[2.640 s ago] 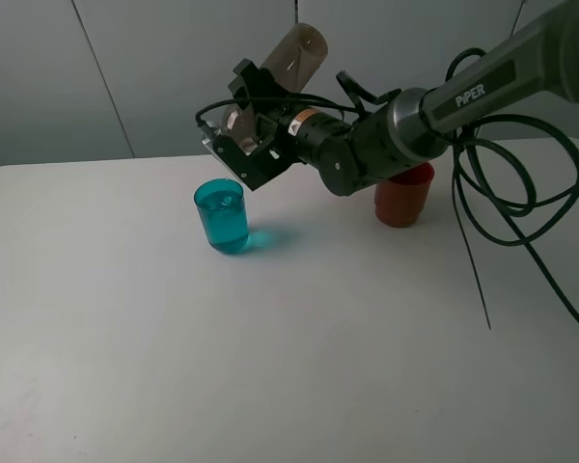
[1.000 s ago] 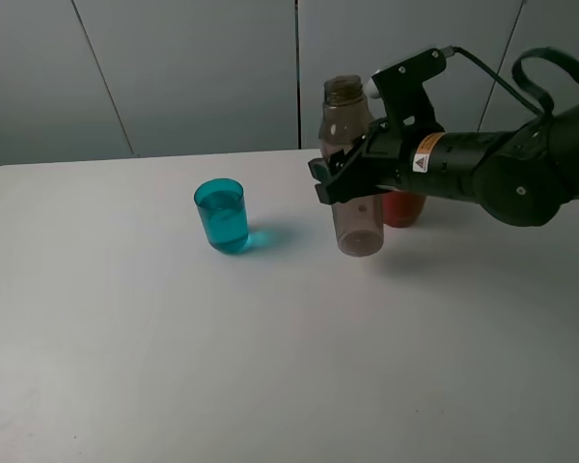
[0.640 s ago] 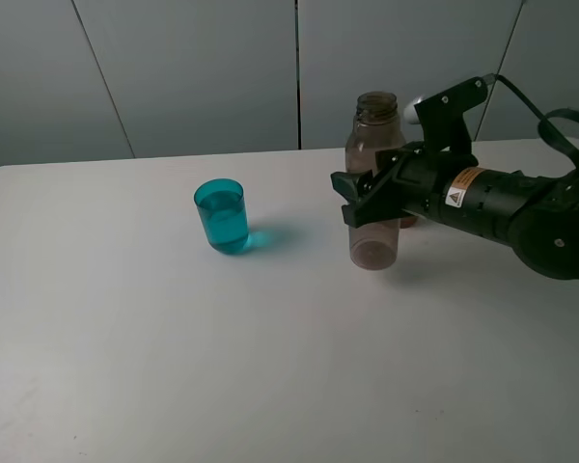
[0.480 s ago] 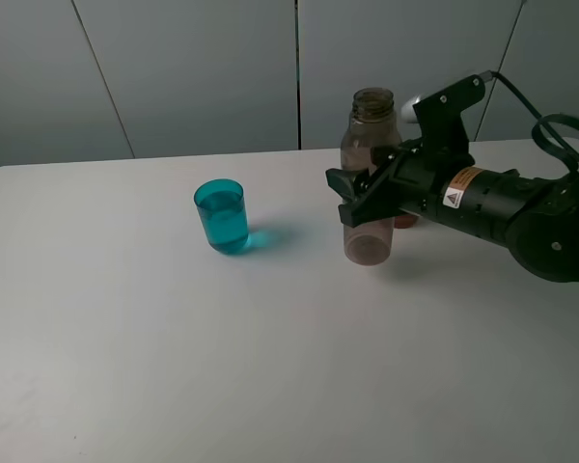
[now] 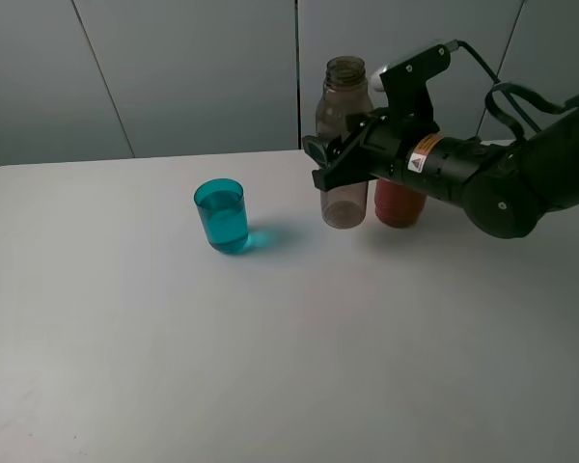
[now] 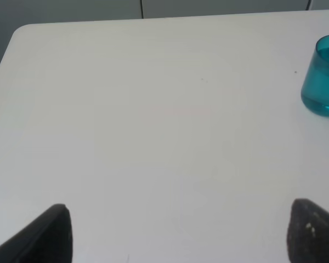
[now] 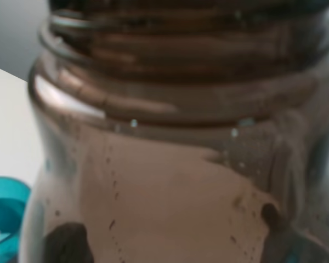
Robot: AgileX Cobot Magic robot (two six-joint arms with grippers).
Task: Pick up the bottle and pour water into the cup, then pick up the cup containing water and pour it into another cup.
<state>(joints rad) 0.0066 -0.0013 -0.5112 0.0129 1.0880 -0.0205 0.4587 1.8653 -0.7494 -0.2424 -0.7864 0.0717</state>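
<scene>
The smoky grey-brown bottle stands upright at the back of the white table, just left of the red-brown cup. My right gripper is shut on the bottle's middle. I cannot tell whether the bottle's base touches the table. The bottle fills the right wrist view. The teal cup holds water and stands alone to the left. It also shows in the left wrist view and the right wrist view. My left gripper is open and empty, well short of the teal cup.
A grey panelled wall rises behind the table's back edge. My right arm and its black cable stretch over the table's back right part.
The bottle was tilted above the teal cup, then came upright and swung right and forward. In the last half second it moved back and left, beside the red-brown cup.
</scene>
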